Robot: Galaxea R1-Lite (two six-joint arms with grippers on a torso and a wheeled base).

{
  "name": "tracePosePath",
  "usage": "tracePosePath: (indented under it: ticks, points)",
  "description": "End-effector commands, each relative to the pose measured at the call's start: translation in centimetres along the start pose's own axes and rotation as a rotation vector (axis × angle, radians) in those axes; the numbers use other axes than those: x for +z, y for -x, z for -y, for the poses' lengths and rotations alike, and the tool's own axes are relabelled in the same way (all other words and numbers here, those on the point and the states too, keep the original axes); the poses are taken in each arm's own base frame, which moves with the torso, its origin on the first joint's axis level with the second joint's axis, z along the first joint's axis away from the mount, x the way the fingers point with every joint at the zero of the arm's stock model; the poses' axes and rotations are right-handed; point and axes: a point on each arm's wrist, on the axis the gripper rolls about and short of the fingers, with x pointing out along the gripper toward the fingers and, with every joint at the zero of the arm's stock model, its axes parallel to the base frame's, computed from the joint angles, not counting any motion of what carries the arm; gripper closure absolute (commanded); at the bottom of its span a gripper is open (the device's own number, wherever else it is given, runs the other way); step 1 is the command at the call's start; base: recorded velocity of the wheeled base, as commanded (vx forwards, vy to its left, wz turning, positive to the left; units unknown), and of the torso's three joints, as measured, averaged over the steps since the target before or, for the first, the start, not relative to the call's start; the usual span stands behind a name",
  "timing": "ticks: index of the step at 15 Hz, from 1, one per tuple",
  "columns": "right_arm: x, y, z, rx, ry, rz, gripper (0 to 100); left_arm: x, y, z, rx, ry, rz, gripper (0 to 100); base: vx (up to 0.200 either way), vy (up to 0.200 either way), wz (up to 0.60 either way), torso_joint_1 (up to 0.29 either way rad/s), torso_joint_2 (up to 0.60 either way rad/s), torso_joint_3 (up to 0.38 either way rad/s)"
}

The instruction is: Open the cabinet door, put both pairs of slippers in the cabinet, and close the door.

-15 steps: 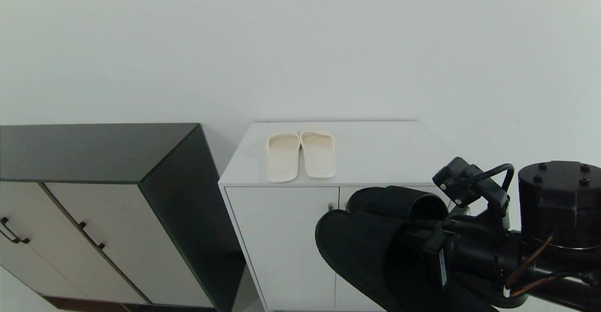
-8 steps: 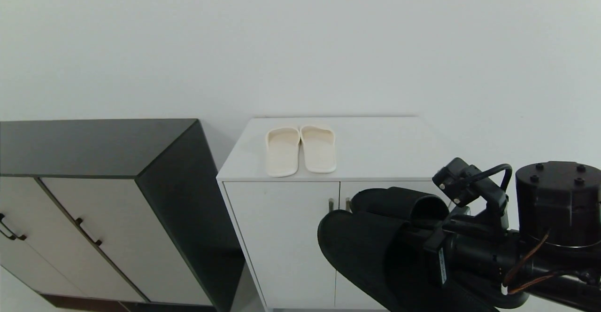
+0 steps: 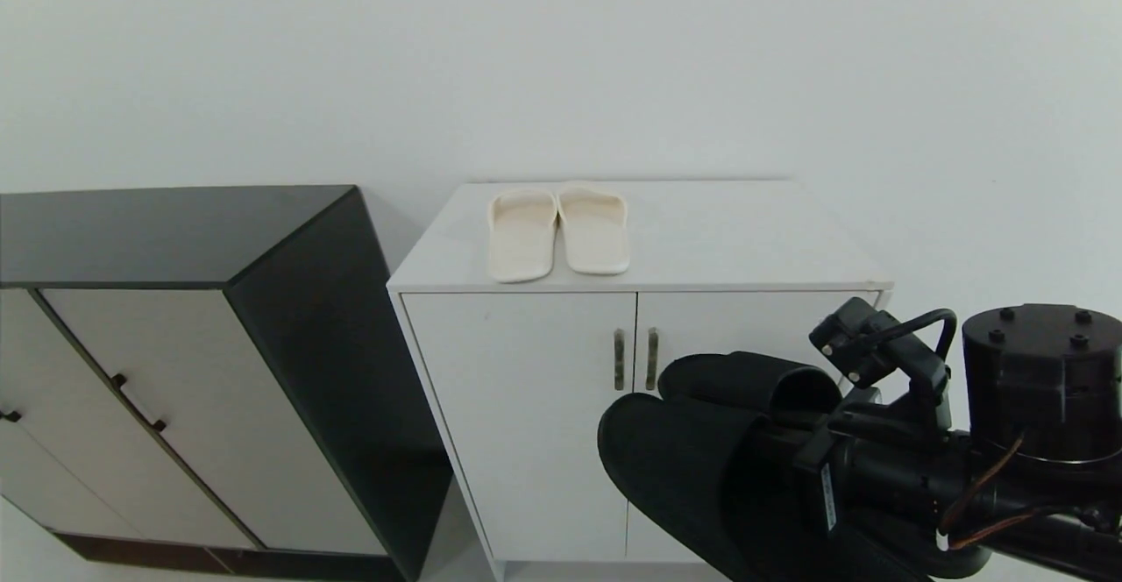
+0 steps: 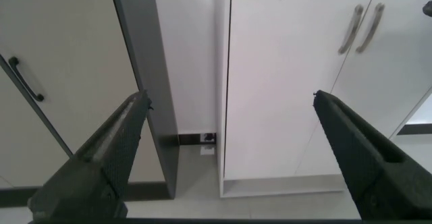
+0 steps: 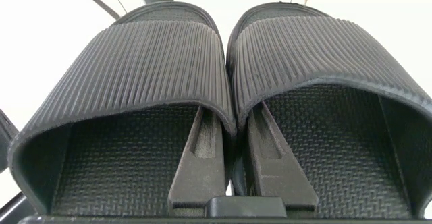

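Change: the whole head view has slid, so the camera moved and not the things. More of the white two-door cabinet [image 3: 517, 424] shows than before, and its two thin metal handles [image 3: 619, 359] are now in full sight.
Right gripper: the right gripper [image 5: 231, 126] holds the pair of black ribbed slippers [image 3: 701, 450] side by side, low down in front of the cabinet's right door.
Right fingers: its fingers [image 5: 196, 163] sit close together, one poked inside each slipper, pinching the two inner side walls between them.
Left gripper: the left gripper [image 4: 229, 97] hangs low, facing the left edge of the white cabinet.
Left fingers: its fingers [image 4: 108, 156] are spread wide and hold nothing.
Doors: both are closed.
Other pair: the pair of cream flat slippers [image 3: 558, 233] lies on top of the white cabinet, side by side, near the front edge.
Next to it: a black cabinet with pale doors [image 3: 175, 231] stands just to the left.
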Motion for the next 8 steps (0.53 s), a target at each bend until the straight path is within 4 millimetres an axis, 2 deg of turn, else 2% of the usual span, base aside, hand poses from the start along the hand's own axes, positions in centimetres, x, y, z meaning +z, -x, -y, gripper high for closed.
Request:
tracePosePath:
  ticks: [1,8]
  points:
    - [-0.07,0.01,0.01,0.0,-0.001,-0.002,100,0.0,-0.01,0.0,0.0,0.0,-0.001,0,0.0,0.0,0.0,-0.217,0.53,0.31]
    - [-0.45,-0.07,0.18,-0.006,-0.005,-0.017,100,-0.01,-0.02,0.01,-0.003,-0.004,-0.004,0,0.0,0.0,0.0,-0.188,0.51,0.318]
